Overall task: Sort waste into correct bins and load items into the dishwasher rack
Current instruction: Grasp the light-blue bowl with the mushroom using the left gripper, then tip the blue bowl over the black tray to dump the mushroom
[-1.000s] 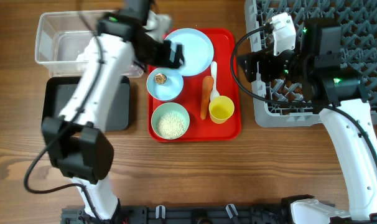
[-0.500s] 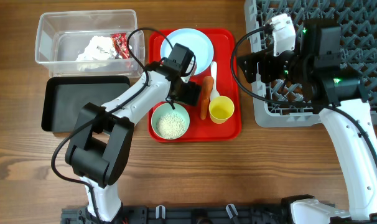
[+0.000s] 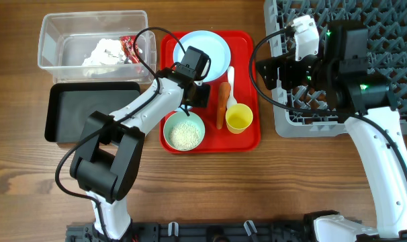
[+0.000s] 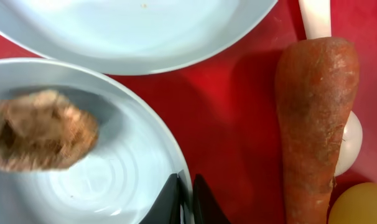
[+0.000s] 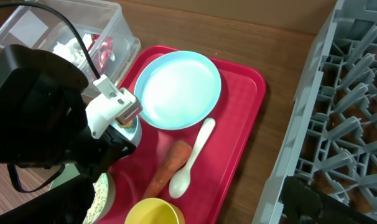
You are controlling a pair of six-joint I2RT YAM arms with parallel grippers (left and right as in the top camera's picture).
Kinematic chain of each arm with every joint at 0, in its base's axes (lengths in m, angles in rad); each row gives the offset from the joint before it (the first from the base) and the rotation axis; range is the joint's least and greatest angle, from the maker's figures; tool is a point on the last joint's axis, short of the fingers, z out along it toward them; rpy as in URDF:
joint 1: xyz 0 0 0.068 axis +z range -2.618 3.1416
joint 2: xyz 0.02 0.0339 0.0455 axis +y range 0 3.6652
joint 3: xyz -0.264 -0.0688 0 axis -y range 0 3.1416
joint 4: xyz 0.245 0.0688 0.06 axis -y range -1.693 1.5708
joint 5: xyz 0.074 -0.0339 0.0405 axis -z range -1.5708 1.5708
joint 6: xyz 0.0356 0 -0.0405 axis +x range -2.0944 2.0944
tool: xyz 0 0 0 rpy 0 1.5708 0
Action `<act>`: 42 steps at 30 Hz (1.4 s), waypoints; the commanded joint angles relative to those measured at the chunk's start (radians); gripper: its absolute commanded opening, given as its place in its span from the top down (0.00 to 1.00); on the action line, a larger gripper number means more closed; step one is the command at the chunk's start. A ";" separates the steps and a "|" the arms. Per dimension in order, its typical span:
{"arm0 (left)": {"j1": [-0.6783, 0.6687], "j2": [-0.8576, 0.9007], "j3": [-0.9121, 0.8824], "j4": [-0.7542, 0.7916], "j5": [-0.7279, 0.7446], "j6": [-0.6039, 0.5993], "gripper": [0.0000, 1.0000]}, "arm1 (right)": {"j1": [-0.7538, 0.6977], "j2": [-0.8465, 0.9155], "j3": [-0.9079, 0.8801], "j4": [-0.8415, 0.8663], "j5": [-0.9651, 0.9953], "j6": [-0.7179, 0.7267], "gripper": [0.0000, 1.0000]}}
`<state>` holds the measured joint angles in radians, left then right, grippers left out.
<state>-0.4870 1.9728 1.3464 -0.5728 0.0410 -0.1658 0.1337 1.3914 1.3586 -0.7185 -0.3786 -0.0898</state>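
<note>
We log the left gripper (image 4: 185, 200) pinching the rim of a small blue bowl (image 4: 114, 180), with the brown lump (image 4: 39, 130) inside. The carrot (image 4: 313, 118) lies at the bowl's 3 o'clock on the red tray (image 4: 238, 124). The right gripper (image 3: 265, 70) hangs over the rack (image 3: 391, 40) at its 9 o'clock edge; its jaws stand wide open.

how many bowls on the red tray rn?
2. Rice bowl at the red tray's front-left corner. Lump bowl just behind it, largely under the left tool in the overhead view, rim pinched in that tool. None seem hidden.
</note>
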 commanded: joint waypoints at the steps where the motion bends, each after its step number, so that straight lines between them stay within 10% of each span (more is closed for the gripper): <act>1: 0.005 0.008 -0.006 0.019 0.010 -0.006 0.96 | -0.004 0.010 0.022 -0.001 -0.022 0.014 0.00; 24: 0.027 -0.327 0.116 -0.113 0.053 -0.055 0.96 | -0.004 0.010 0.022 0.016 -0.003 0.011 0.00; 34: 0.390 -0.481 0.111 -0.582 0.289 -0.179 0.96 | -0.004 0.010 0.022 0.068 -0.004 0.014 0.00; 42: 0.706 -0.449 -0.014 -0.542 0.732 0.089 0.96 | -0.004 0.010 0.022 0.079 -0.004 0.015 0.00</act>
<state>0.1211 1.5101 1.3834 -1.1473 0.5171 -0.2249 0.1337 1.3914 1.3586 -0.6418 -0.3775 -0.0860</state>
